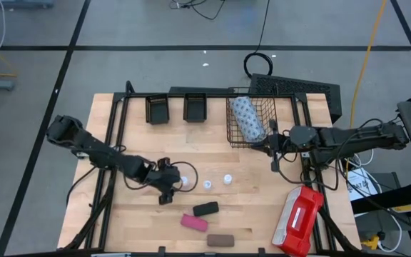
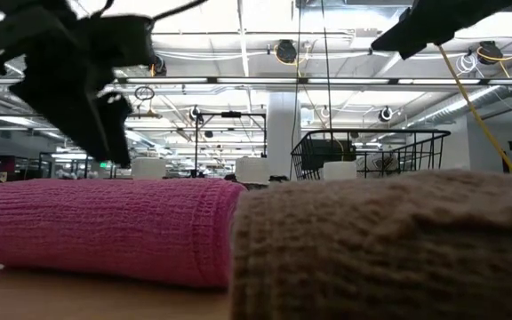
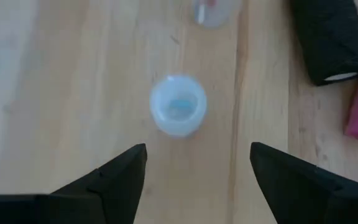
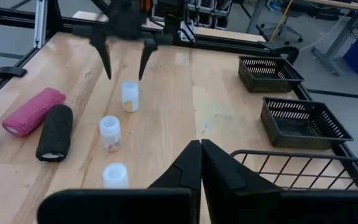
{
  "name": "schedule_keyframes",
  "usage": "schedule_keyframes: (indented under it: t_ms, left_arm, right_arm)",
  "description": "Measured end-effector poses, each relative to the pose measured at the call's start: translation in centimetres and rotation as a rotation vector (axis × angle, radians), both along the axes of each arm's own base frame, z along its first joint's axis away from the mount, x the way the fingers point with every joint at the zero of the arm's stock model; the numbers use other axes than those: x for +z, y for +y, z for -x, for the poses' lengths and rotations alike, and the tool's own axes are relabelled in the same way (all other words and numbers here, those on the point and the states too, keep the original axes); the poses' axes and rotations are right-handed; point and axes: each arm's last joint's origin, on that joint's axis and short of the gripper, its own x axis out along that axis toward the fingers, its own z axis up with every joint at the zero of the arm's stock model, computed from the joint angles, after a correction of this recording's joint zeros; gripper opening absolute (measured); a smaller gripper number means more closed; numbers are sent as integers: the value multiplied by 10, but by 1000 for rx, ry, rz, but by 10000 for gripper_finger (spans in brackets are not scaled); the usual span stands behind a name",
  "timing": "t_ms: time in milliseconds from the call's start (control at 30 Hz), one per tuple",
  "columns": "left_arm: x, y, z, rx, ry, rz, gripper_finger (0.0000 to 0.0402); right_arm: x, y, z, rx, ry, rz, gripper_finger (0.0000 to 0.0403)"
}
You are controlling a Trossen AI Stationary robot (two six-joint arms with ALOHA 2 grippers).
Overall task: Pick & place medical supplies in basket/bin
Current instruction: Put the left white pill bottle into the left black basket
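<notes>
We see the left hand [image 1: 174, 183] spread wide just above the table [image 1: 120, 228], fingers either side of a white vial [image 1: 187, 181] standing mid-table. The right hand [image 1: 272, 143], pressed together, hovers beside the wire basket [image 1: 238, 135] holding the dotted pack [image 1: 248, 117] near the far edge.

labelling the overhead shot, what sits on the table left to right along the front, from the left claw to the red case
left claw → pink roll → black roll → brown roll → red-and-white case

Robotics lab or workshop: wooden table [image 1: 255, 182] on grey concrete floor [image 1: 120, 64] marked with black tape, exposed ceiling pipes [image 2: 265, 82], strip lights, loose cables [image 1: 366, 50] (industrial feel).
</notes>
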Motion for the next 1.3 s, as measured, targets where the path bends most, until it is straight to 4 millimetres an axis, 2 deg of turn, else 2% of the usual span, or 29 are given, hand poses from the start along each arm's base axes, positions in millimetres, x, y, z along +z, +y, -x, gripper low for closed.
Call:
schedule_keyframes:
  t_ms: [167,367,700,933,1300]
  left_arm:
    - [12,11,-10,-40,-10,-67,296]
    - [11,24,-15,-23,-2,-51,296]
    - [9,20,-21,-23,-44,-14,296]
    - [-9,14,-27,-27,0,-19,296]
    - [-10,14,-29,-27,-7,-26,296]
  right_arm:
    - [-18,0,-3,3,-34,-3,0]
    - [-34,0,-3,6,-62,1,0]
    - [-32,0,-3,11,-83,15,0]
    - [-32,0,-3,11,-84,16,0]
    - [-32,0,-3,11,-84,16,0]
